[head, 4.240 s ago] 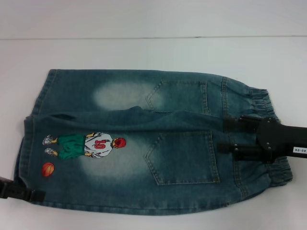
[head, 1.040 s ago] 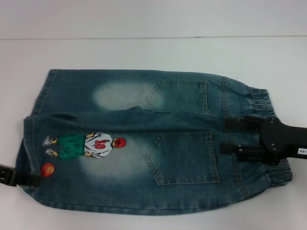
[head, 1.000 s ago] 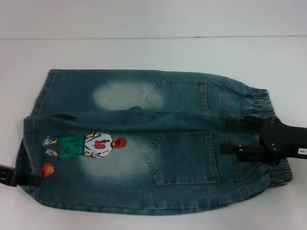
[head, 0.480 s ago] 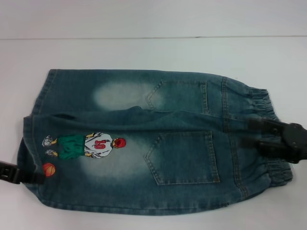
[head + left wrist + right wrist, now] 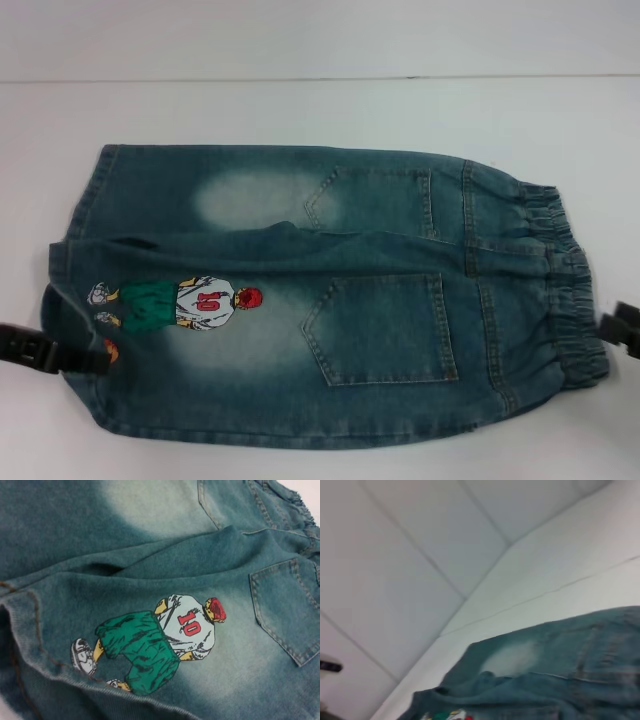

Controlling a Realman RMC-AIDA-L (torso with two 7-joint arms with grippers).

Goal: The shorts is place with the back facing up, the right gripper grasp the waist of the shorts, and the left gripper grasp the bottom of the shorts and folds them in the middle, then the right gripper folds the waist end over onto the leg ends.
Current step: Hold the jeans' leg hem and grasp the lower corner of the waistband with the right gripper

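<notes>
The blue denim shorts (image 5: 300,300) lie flat with the back pockets up. The elastic waist (image 5: 565,290) is to the right and the leg ends (image 5: 70,260) are to the left. A basketball player print (image 5: 180,303) marks the near leg and fills the left wrist view (image 5: 165,640). My left gripper (image 5: 95,357) reaches in from the left edge onto the near leg's hem and covers most of the orange ball print. My right gripper (image 5: 625,330) shows only as a dark tip at the right edge, just off the waistband. The right wrist view catches the shorts (image 5: 560,670) from a low angle.
The white table (image 5: 300,110) surrounds the shorts, with a seam line across the back. The near leg overlaps the far one along a raised fold (image 5: 280,235). A back pocket (image 5: 385,328) sits on the near half.
My right gripper has pulled back off the waistband to the right edge of the head view. My left gripper has closed on the near leg's hem, and the hem corner has bunched up slightly.
</notes>
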